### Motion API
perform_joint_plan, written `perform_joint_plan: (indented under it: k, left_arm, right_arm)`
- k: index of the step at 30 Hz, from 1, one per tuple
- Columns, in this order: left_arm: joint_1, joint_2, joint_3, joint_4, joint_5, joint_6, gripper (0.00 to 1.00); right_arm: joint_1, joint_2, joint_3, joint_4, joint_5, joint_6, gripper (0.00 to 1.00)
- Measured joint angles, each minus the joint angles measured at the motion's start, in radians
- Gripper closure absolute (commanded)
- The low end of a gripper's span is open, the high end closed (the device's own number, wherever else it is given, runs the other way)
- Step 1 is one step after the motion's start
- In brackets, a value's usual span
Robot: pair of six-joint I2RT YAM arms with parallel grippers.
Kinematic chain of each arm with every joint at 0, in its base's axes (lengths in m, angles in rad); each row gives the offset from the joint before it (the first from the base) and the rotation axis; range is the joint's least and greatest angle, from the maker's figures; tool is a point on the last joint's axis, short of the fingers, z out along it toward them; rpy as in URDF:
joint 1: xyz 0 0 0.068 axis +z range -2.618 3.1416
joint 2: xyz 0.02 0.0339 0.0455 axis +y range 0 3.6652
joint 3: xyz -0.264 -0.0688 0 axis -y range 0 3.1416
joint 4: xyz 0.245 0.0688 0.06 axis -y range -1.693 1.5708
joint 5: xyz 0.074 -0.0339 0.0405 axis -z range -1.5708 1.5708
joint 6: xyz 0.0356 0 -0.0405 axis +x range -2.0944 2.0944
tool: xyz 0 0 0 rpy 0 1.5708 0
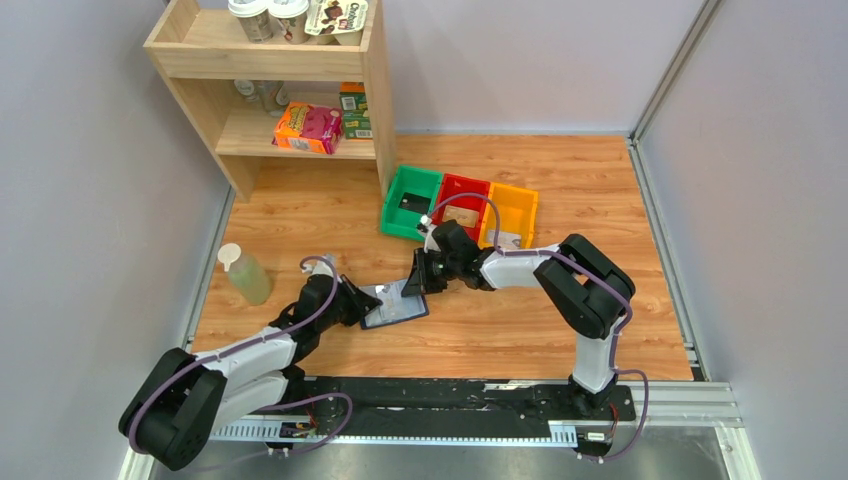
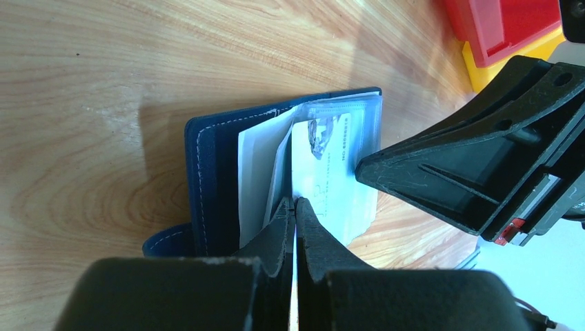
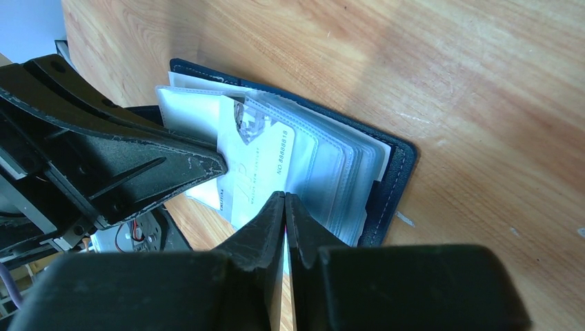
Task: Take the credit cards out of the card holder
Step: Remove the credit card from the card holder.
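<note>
The navy card holder [image 1: 398,310] lies open on the wooden table between the two arms, its clear sleeves fanned up. My left gripper [image 2: 295,201] is shut on the edge of one clear sleeve of the card holder [image 2: 207,179]. A pale silvery credit card [image 3: 259,169] with printed numbers sticks out of a sleeve. From the opposite side, my right gripper [image 3: 284,196] is shut on that card's near edge. In the top view the right gripper [image 1: 415,283] and the left gripper [image 1: 372,303] meet over the holder. The card [image 2: 331,179] also shows in the left wrist view.
Green [image 1: 412,203], red [image 1: 460,205] and yellow [image 1: 510,215] bins stand in a row behind the holder, a dark flat card in the green one. A pale bottle [image 1: 245,275] stands at the left. A wooden shelf [image 1: 270,90] with boxes fills the back left corner.
</note>
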Motion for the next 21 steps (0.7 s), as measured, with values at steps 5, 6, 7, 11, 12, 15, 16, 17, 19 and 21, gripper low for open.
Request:
perform_joint_plan:
  k: [5, 6, 7, 11, 12, 15, 16, 17, 19, 21]
  left_arm:
    - [0.003, -0.015, -0.011, 0.000, -0.002, 0.002, 0.81]
    - [0.005, -0.017, -0.014, 0.000, -0.003, 0.003, 0.79]
    - [0.006, -0.017, -0.017, 0.000, -0.004, 0.006, 0.77]
    - [0.008, -0.014, -0.032, 0.023, -0.003, 0.011, 0.74]
    - [0.010, -0.011, -0.034, 0.032, -0.002, 0.012, 0.74]
    - [0.013, 0.005, -0.035, 0.055, 0.002, 0.019, 0.73]
    - [0.013, 0.014, -0.035, 0.069, 0.005, 0.019, 0.73]
    - [0.014, 0.024, -0.036, 0.082, 0.008, 0.021, 0.73]
    - [0.014, 0.051, -0.036, 0.113, 0.015, 0.023, 0.74]
    - [0.014, 0.079, -0.036, 0.143, 0.023, 0.023, 0.80]
  right_arm:
    - [-0.002, 0.000, 0.000, 0.000, 0.000, 0.000, 0.91]
    - [-0.002, 0.000, 0.000, 0.000, 0.000, 0.000, 0.90]
    - [-0.002, 0.000, 0.000, 0.000, 0.000, 0.000, 0.91]
    - [-0.003, 0.000, 0.000, 0.000, -0.001, 0.000, 0.91]
    - [-0.003, 0.000, 0.000, 0.000, -0.001, -0.001, 0.90]
    - [-0.003, 0.000, 0.000, 0.000, -0.001, -0.001, 0.90]
    - [-0.003, 0.001, 0.000, 0.000, -0.002, -0.001, 0.90]
    - [-0.003, 0.001, 0.000, 0.000, -0.003, -0.001, 0.90]
    - [-0.004, 0.002, 0.001, 0.001, -0.006, -0.001, 0.91]
    - [-0.005, 0.003, 0.001, 0.002, -0.008, -0.001, 0.91]
